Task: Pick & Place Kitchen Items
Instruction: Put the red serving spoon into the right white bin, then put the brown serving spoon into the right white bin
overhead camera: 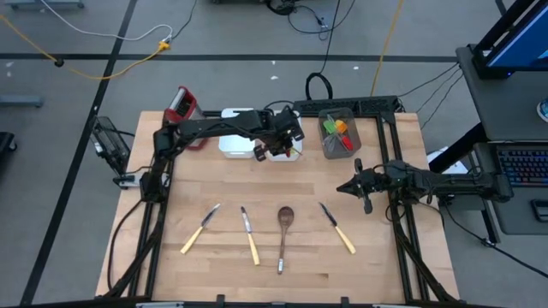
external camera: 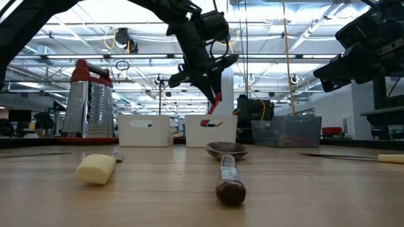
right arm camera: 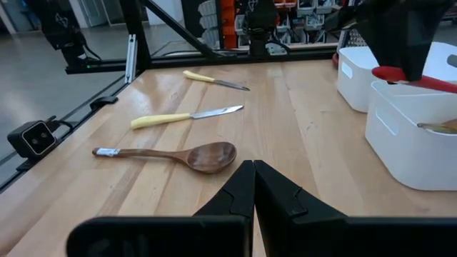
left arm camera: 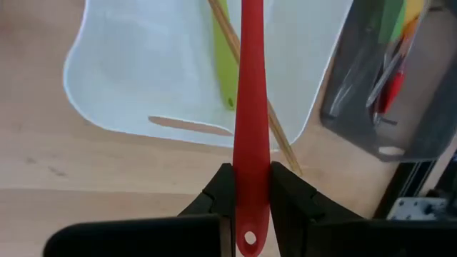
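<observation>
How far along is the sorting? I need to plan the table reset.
Done: a green utensil lies in the white tray, and more fill the grey tray. In hand: the left tool grips a red utensil above the white tray. Left: three knives and the wooden spoon. The right tool waits shut.

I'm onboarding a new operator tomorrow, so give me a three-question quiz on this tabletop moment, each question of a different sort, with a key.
1. True or false: the left gripper is shut on the red utensil.
2. How many cream-handled knives lie on the table? A two, B three, C five.
3. Fill in: the red utensil hangs over the ___ tray.

Key: 1 true. 2 B. 3 white. The right gripper waits shut, holding nothing, at the table's right side.
</observation>
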{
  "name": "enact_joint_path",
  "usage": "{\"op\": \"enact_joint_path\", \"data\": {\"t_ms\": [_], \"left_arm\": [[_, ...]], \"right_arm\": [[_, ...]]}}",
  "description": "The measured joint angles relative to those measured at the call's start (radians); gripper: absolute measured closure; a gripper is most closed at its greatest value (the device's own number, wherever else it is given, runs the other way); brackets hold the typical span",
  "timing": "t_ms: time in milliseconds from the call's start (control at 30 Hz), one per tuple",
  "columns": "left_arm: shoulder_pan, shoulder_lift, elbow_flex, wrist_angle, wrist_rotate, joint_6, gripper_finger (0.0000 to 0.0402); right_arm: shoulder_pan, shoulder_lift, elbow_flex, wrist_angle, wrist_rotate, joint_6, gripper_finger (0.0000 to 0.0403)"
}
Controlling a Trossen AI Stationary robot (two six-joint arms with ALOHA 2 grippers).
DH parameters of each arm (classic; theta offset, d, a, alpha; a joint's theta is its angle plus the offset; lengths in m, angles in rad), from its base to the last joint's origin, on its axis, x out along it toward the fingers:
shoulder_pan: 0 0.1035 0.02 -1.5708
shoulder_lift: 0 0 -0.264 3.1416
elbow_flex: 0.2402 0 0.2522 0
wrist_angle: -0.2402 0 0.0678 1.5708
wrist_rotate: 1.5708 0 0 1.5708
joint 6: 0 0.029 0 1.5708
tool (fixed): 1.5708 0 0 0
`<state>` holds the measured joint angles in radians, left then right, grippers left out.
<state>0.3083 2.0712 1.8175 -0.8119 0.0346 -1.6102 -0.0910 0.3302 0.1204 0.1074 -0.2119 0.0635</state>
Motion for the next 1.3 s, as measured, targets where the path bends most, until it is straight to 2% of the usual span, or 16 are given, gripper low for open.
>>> {"op": "enact_joint_path", "data": {"t_ms": [433,633,800,967,1167,1300], "left_arm": [[0.031,0.006,0.000,0.059,-0.018,-0.068,0.0356],[0.047,0.006,0.000,0.064,-0.024,-0.071,0.0304],[0.045,0.005,0.000,0.061,-0.079,-0.072,0.0273],[0.047,0.005,0.000,0.061,-0.081,-0.071,0.0244],[0.046,0.002,0.000,0.067,-0.061,0.010,0.0219],[0.041,-0.015,0.000,0.104,-0.054,0.077,0.0217]], "right_arm": [[0.000,0.000,0.000,-0.003,-0.001,0.000,0.0403],[0.000,0.000,0.000,-0.003,-0.001,0.000,0.0403],[0.000,0.000,0.000,-0.003,-0.001,-0.001,0.0403],[0.000,0.000,0.000,-0.004,-0.001,0.000,0.0403],[0.000,0.000,0.000,-0.006,-0.001,0.002,0.0403],[0.000,0.000,0.000,-0.008,-0.001,0.002,0.0403]]}}
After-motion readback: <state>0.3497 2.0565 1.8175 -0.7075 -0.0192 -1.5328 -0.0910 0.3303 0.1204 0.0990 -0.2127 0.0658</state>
